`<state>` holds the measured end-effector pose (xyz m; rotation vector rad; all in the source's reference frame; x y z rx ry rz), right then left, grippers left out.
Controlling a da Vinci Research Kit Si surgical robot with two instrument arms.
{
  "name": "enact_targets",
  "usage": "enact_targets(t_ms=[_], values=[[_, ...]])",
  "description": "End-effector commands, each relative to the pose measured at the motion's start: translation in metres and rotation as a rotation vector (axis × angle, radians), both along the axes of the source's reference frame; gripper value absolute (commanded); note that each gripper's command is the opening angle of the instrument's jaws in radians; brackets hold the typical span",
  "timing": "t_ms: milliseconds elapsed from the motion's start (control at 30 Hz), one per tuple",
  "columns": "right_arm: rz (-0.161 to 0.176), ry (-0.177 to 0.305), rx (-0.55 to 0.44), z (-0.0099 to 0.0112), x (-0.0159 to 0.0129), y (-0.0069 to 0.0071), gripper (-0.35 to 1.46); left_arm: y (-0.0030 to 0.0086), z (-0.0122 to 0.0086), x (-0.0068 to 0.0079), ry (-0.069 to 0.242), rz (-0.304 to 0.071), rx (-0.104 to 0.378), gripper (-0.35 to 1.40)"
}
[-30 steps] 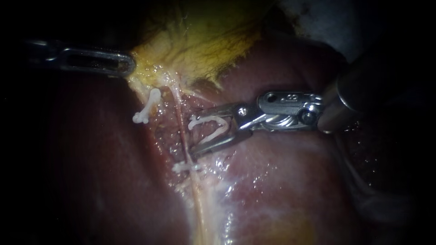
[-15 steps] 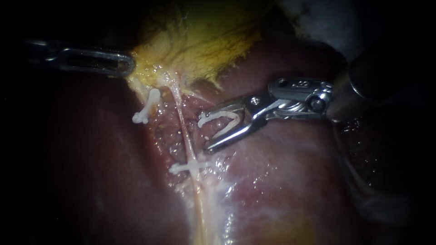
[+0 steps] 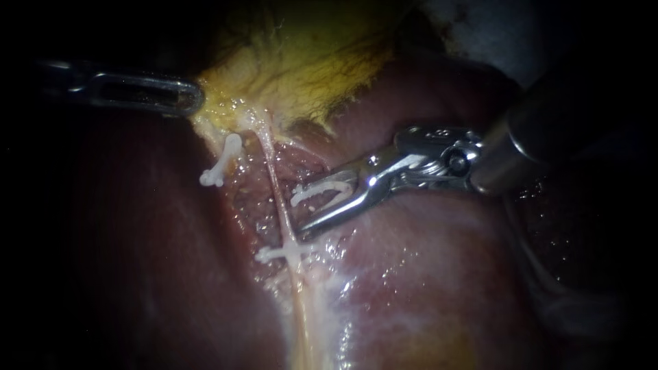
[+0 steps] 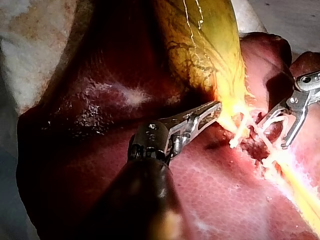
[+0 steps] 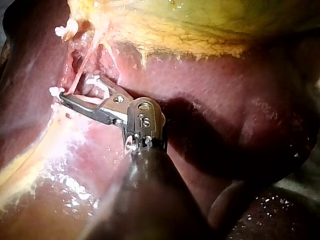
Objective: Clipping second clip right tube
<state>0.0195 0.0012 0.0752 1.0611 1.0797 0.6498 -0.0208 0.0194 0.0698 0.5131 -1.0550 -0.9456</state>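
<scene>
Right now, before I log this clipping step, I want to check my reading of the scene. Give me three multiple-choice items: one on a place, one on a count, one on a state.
1. The closed white plastic clip across the thin pink tube lies: A) farther from the yellow gallbladder than the right instrument is; B) between the two; C) touching the gallbladder.
2. White clips in the endoscope view: A) one; B) three; C) five.
3. The loaded white clip between the right instrument's jaws is: A) open; B) squeezed flat; C) dropped.

1A: it sits beyond the jaw tips.
2B: that one, another white clip near the gallbladder, and the loaded one.
3A: its legs spread in a V.
</scene>
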Motion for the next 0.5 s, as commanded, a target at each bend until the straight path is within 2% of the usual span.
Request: enact_targets(t_ms=[33,167,367,500], values=[[0.004,0.004,0.011,0.0002,0.0002,-0.0002,0.59,0.0,0.0,0.0,0.0,0.0,0.0,-0.35],[0.021,0.023,0.053,0.0005,0.0011,-0.0011,0.59,0.0,0.0,0.0,0.0,0.0,0.0,-0.35],[0.023,0.062,0.095,0.0006,0.0021,-0.0021,0.59,0.0,0.0,0.0,0.0,0.0,0.0,-0.35],[0.034,0.107,0.143,0.0004,0.0025,-0.0027,0.58,0.0,0.0,0.0,0.0,0.0,0.0,-0.35]])
